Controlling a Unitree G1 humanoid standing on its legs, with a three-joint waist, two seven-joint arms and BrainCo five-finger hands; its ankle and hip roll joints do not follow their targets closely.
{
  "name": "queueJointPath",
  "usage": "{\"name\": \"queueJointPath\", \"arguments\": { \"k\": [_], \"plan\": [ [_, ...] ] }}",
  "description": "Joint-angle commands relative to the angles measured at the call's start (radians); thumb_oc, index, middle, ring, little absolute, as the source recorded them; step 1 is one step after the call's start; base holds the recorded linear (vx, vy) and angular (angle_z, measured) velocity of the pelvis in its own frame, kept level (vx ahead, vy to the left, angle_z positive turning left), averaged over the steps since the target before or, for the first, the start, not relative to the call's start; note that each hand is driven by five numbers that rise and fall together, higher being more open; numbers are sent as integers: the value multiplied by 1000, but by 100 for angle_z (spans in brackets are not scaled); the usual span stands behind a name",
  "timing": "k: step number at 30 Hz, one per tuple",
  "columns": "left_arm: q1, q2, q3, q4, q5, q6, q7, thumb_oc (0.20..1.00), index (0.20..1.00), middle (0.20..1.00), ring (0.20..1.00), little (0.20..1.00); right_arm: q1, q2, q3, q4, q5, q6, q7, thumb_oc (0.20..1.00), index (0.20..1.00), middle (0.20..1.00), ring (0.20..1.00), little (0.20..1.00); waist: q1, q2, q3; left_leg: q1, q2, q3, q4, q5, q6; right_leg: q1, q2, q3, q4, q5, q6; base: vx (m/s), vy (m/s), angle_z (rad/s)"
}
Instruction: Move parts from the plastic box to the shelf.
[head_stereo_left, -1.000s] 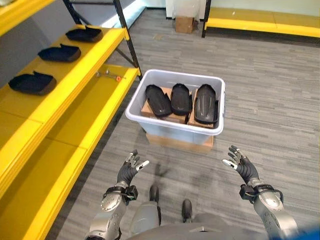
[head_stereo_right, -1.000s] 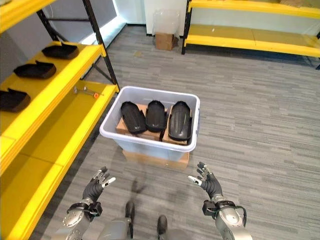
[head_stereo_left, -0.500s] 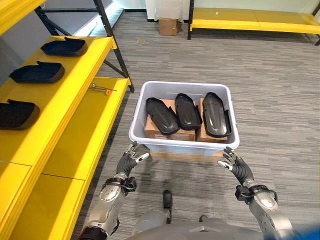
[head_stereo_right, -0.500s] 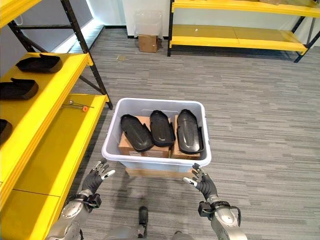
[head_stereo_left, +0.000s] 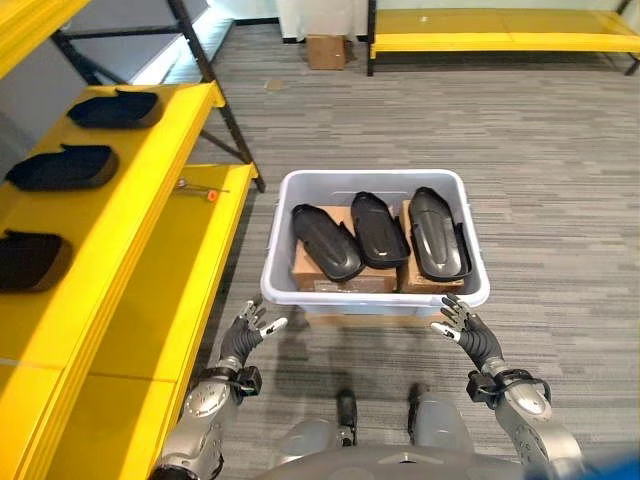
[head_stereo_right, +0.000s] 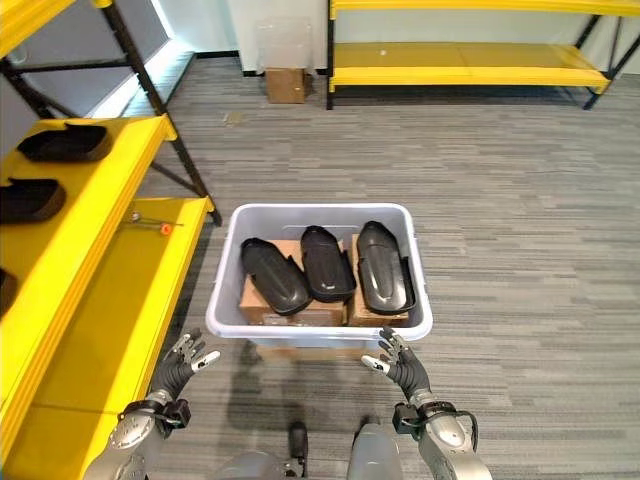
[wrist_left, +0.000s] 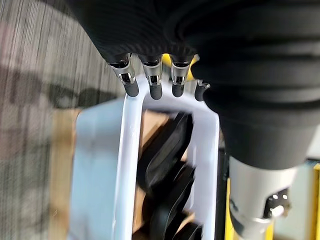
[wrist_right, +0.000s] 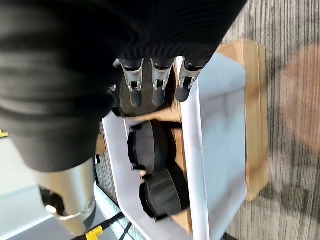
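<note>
Grey striped carpet floor (head_stereo_left: 560, 150), yellow shelf (head_stereo_left: 150, 190) on my left, more yellow racking at the far wall. Plastic box (head_stereo_left: 375, 295) sits on a flat cardboard base right ahead of me, on the floor, just beside the shelf's lower deck. Three black parts (head_stereo_left: 380, 230) lie side by side inside it on cardboard boxes, none lifted yet. Three more black parts (head_stereo_left: 65, 167) already sit on the shelf's upper level. My left robot hand (head_stereo_left: 245, 335) hovers low near the box's near left corner, fingers spread and relaxed, holding nothing. My right robot hand (head_stereo_left: 468, 335) is by the near right corner, also spread wide, empty, close to the rim; contact unclear. Step looks like approach, before reaching in. Risks: the hands are above the rim line, so lowering them too early could bump the wall and shove the box off its cardboard base. The parts lie tight together and look smooth and curved, so a grasp on one may drag its neighbour or slip. The shelf edge is close on my left, so a swing could clip it.
</note>
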Motion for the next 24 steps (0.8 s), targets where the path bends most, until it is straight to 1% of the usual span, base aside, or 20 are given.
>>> {"name": "queueJointPath", "arguments": {
  "k": [1, 2, 3, 5, 6, 9, 10, 11, 12, 14, 15, 16, 17, 18, 19, 20, 21, 22, 23, 24],
  "plan": [
    [7, 11, 48, -60, 3, -42, -24, 1000, 1000, 1000, 1000, 1000, -8, -19, -3, -56, -24, -38, 14, 1000, 1000, 1000, 1000, 1000, -5, -6, -12, 72, 15, -71, 36, -81, -75, 37, 40, -10, -57, 122, 11, 242, -159, -19],
    [-2, -3, 40, -54, 9, -47, -30, 1000, 1000, 1000, 1000, 1000, -6, -21, -2, -47, -20, -42, 14, 1000, 1000, 1000, 1000, 1000, -6, -18, -27, 75, 19, -71, 42, -92, -82, 82, 65, 22, -96, 120, -8, 305, -207, 6],
    [-1, -13, 39, -61, 7, -51, -30, 1000, 1000, 1000, 1000, 1000, -6, -34, -8, -61, -15, -41, 19, 1000, 1000, 1000, 1000, 1000, -2, -16, -46, 73, 34, -68, 46, -94, -93, 98, 76, 10, -98, 110, -18, 253, -163, 8],
    [-1, -16, 39, -63, 6, -53, -29, 1000, 1000, 1000, 1000, 1000, -7, -40, -13, -68, -13, -44, 19, 1000, 1000, 1000, 1000, 1000, -1, -16, -50, 71, 40, -65, 51, -94, -97, 102, 79, 6, -93, 104, -23, 163, -128, 3],
    [-11, -20, 34, -54, 2, -51, -23, 1000, 1000, 1000, 1000, 1000, -8, -44, -19, -65, -5, -45, 15, 1000, 1000, 1000, 1000, 1000, -4, -14, -56, 72, 58, -65, 63, -87, -113, 114, 89, -4, -93, 86, -35, 194, -169, -3],
    [-26, -22, 25, -47, -3, -47, -19, 1000, 1000, 1000, 1000, 1000, -12, -48, -25, -65, 8, -45, 7, 1000, 1000, 1000, 1000, 1000, -10, -13, -59, 66, 80, -65, 86, -82, -133, 131, 100, -12, -95, 64, -48, 139, -135, 8],
    [-34, -21, 23, -44, -3, -47, -18, 1000, 1000, 1000, 1000, 1000, -12, -50, -30, -66, 14, -47, 6, 1000, 1000, 1000, 1000, 1000, -13, -14, -57, 58, 90, -64, 115, -74, -146, 138, 105, -13, -97, 56, -55, 93, -116, 21],
    [-36, -23, 22, -42, -3, -48, -19, 1000, 1000, 1000, 1000, 1000, -11, -52, -30, -65, 18, -47, 7, 1000, 1000, 1000, 1000, 1000, -15, -16, -55, 44, 94, -64, 151, -70, -155, 146, 109, -15, -102, 50, -59, 54, -76, 21],
    [-36, -23, 22, -42, -3, -48, -19, 1000, 1000, 1000, 1000, 1000, -12, -52, -30, -65, 18, -47, 7, 1000, 1000, 1000, 1000, 1000, -15, -16, -55, 42, 95, -65, 154, -72, -155, 146, 109, -16, -103, 50, -60, 45, -76, 15],
    [-44, -23, 22, -40, -6, -49, -18, 1000, 1000, 1000, 1000, 1000, -11, -58, -31, -59, 23, -50, 4, 1000, 1000, 1000, 1000, 1000, -13, -28, -45, -20, 108, -65, 304, -29, -179, 174, 120, -11, -116, 35, -79, 55, -131, 16],
    [-47, -24, 21, -43, -13, -52, -16, 1000, 1000, 1000, 1000, 1000, -13, -66, -33, -57, 31, -52, 2, 1000, 1000, 1000, 1000, 1000, 0, -37, -16, -105, 99, -88, 490, 7, -193, 204, 122, -13, -120, 24, -98, 26, -119, 20],
    [-47, -23, 21, -43, -13, -52, -16, 1000, 1000, 1000, 1000, 1000, -14, -66, -33, -57, 31, -51, 2, 1000, 1000, 1000, 1000, 1000, -2, -40, -19, -109, 95, -89, 488, 12, -192, 200, 119, -15, -121, 26, -98, 14, -91, 27],
    [-47, -24, 21, -44, -16, -51, -14, 1000, 1000, 1000, 1000, 1000, -11, -70, -39, -59, 31, -55, -5, 1000, 1000, 1000, 1000, 1000, 7, -53, 1, -171, 103, -98, 526, 43, -189, 217, 108, -24, -128, 17, -103, 33, -12, 5],
    [-46, -20, 23, -45, -16, -49, -14, 1000, 1000, 1000, 1000, 1000, -10, -71, -43, -58, 32, -56, -11, 1000, 1000, 1000, 1000, 1000, 6, -62, 2, -192, 139, -83, 490, 45, -183, 221, 95, -27, -132, 16, -98, 41, -12, 7],
    [-45, -20, 23, -46, -16, -49, -14, 1000, 1000, 1000, 1000, 1000, -10, -71, -43, -58, 32, -56, -11, 1000, 1000, 1000, 1000, 1000, 7, -62, 3, -190, 140, -82, 490, 44, -183, 223, 96, -27, -133, 15, -98, 152, 107, 13],
    [-38, -17, 19, -42, -14, -45, -18, 1000, 1000, 1000, 1000, 1000, 0, -68, -52, -64, 38, -56, -19, 1000, 1000, 1000, 1000, 1000, 9, -73, -5, -158, 222, -62, 309, 39, -180, 237, 73, -25, -143, 11, -78, 185, 173, 18],
    [-39, -14, 13, -36, -8, -45, -15, 1000, 1000, 1000, 1000, 1000, 4, -69, -57, -63, 35, -58, -24, 1000, 1000, 1000, 1000, 1000, 10, -69, -12, -153, 258, -64, 204, 65, -193, 238, 66, -22, -142, 2, -68, 248, 253, 12],
    [-39, -15, 10, -33, -5, -46, -13, 1000, 1000, 1000, 1000, 1000, 4, -72, -62, -63, 32, -59, -26, 1000, 1000, 1000, 1000, 1000, 10, -61, -19, -160, 286, -68, 145, 101, -210, 242, 59, -19, -144, -3, -58, 199, 240, 8],
    [-36, -18, 9, -30, 0, -45, -12, 1000, 1000, 1000, 1000, 1000, 6, -75, -68, -62, 25, -61, -30, 1000, 1000, 1000, 1000, 1000, 15, -49, -24, -168, 299, -82, 89, 146, -225, 250, 58, -11, -142, -13, -54, 145, 162, 8],
    [-36, -19, 9, -30, 0, -45, -12, 1000, 1000, 1000, 1000, 1000, 7, -75, -68, -63, 25, -61, -30, 1000, 1000, 1000, 1000, 1000, 15, -48, -24, -164, 300, -81, 82, 150, -226, 251, 59, -11, -141, -15, -54, 154, 174, 9]
  ]
}}
